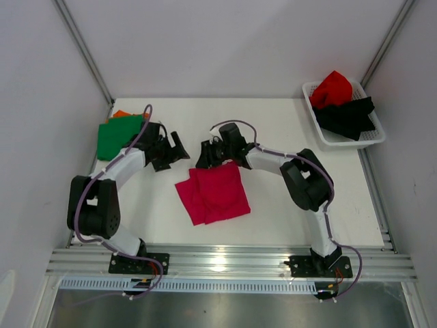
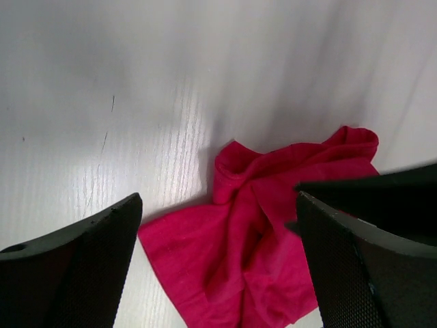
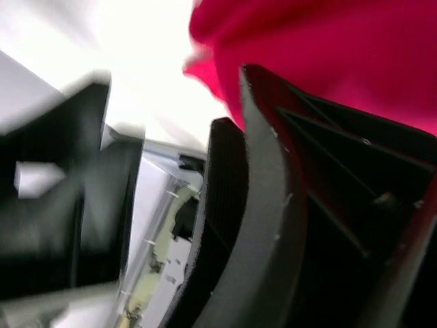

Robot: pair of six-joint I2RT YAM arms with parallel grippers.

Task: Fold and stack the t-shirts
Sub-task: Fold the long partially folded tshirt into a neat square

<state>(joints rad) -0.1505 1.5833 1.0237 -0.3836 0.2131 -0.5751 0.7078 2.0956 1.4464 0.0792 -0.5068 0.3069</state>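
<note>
The magenta t-shirt (image 1: 213,193) lies roughly folded at mid-table just ahead of both arms, its far edge bunched into ridges. I judge it light, limp and apt to drag or unfold if lifted by one point, so I'd take it by a doubled edge or corner, pinching all the layers together, not the loose middle. My right gripper (image 1: 206,158) sits at that far edge with its fingers above the cloth. Its wrist view is smeared, so I cannot tell whether the jaws have the cloth pinched. My left gripper (image 1: 181,147) hovers just beside it, jaws spread wide and empty. A green t-shirt (image 1: 115,139) lies folded at the far left with an orange one (image 1: 121,113) showing behind it; that looks like the stack. The table (image 1: 287,205) is smooth and white, so I expect the cloth to slide. A white basket (image 1: 369,140) at the far right corner holds red (image 1: 332,87) and black (image 1: 349,116) shirts. Pale walls stand close around the table.
</note>
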